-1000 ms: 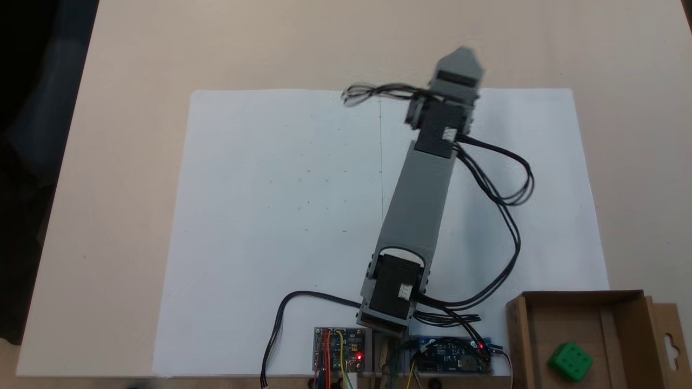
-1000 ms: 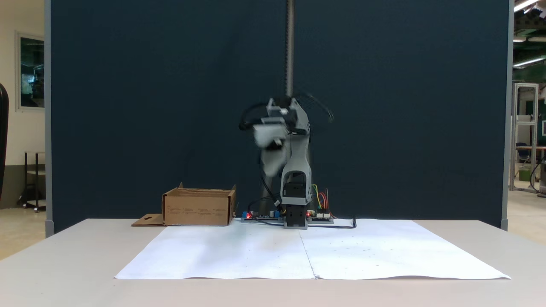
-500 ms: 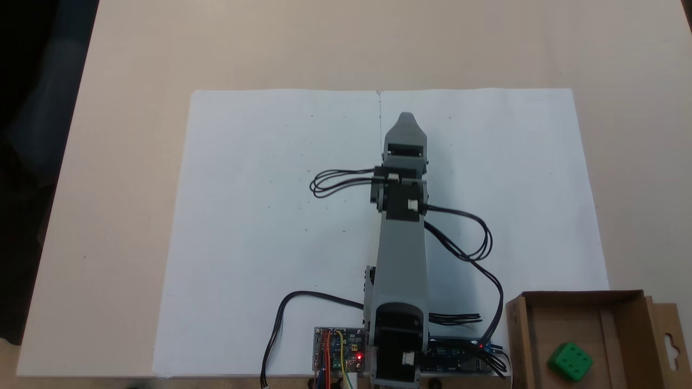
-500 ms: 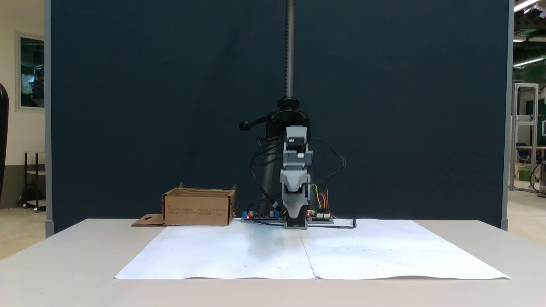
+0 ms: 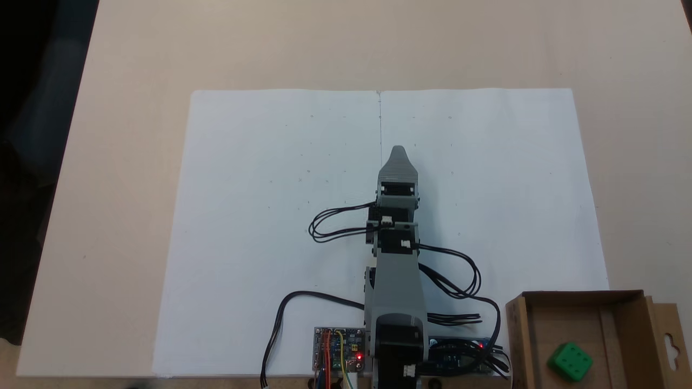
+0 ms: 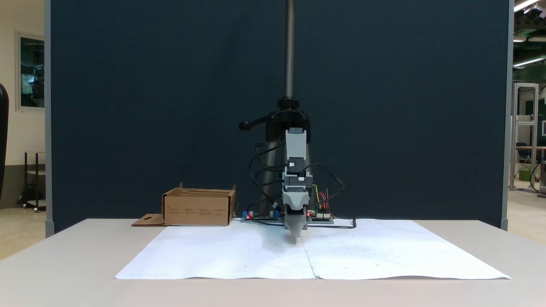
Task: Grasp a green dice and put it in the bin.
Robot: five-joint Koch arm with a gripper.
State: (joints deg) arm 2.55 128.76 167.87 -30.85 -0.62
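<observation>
1. Table (image 5: 130, 65): a pale beige surface that carries everything. It has broad bare margins beyond the paper on the top and both sides of the top-down fixed view. In the front-on fixed view the near edge of the table (image 6: 51, 273) lies well apart from the arm.

2. White paper sheet (image 5: 259, 189): two joined halves with a centre seam. It carries the arm, its cables, the circuit boards and part of the bin, but the open room for any sweep is wide.

3. Arm (image 5: 397, 281): folded along the seam, base at the lower edge of the top-down view, beside the circuit boards (image 5: 338, 348). Loose black cables (image 5: 459, 275) loop out on the bin side; judged the one snag risk in a swing that way.

4. Bin (image 5: 621, 302): brown cardboard box at the lower right corner of the top-down view, over the paper's corner, with its flap (image 5: 670, 335) folded outward. In the front-on view the bin (image 6: 198, 209) sits left of the base.

5. Pincer (image 5: 398, 154): tip pointing mostly forward, slanting down, just above the paper, near the seam (image 6: 296, 232). The jaws lie one behind the other, so whether they are spread or pressed together cannot be told; nothing green shows at the tip.

6. Green dice (image 5: 570, 362): lies inside the bin, on its floor, well apart from the pincer. Judged: the placing is done, and the step in hand is settling at rest, best done slowly and clear of the bin wall.
</observation>
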